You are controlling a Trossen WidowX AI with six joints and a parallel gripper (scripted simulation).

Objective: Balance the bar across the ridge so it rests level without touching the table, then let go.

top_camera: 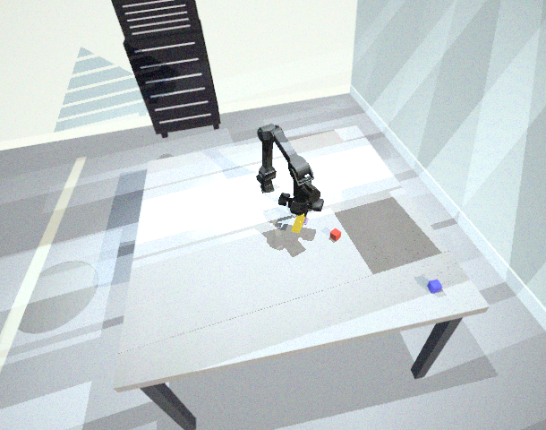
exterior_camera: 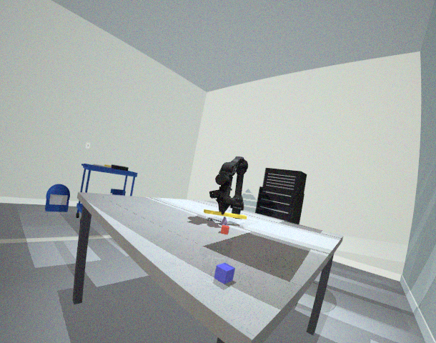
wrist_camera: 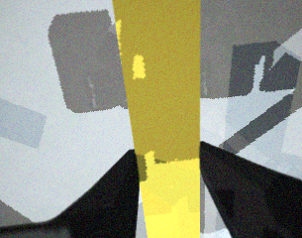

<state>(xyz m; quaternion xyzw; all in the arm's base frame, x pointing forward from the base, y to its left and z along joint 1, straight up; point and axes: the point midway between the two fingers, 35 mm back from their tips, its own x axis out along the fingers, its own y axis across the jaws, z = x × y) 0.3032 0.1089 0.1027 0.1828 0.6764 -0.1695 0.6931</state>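
Evidently the claw (top_camera: 302, 214) (exterior_camera: 223, 213) (wrist_camera: 165, 152) grips the bar (top_camera: 298, 223) (exterior_camera: 234, 215) (wrist_camera: 162, 89) (yellow, midair).

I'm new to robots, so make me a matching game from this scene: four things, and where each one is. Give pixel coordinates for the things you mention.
1. yellow bar (top_camera: 298, 223) (exterior_camera: 234, 215) (wrist_camera: 162, 99)
2. small red cube (top_camera: 335, 235) (exterior_camera: 224, 229)
3. small blue cube (top_camera: 434, 286) (exterior_camera: 224, 273)
4. tall black drawer cabinet (top_camera: 181, 85) (exterior_camera: 281, 195)

A. on the floor by the wall
B. on the table, near a corner
C. between the gripper's (exterior_camera: 223, 212) (wrist_camera: 168, 149) fingers
D. on the table, nearer the arm

Pairs: 1-C, 2-D, 3-B, 4-A

So on my feed there's a black tool chest (top_camera: 178, 76) (exterior_camera: 282, 191) around eleven o'clock up top, by a cream wall (top_camera: 282, 50) (exterior_camera: 306, 128).
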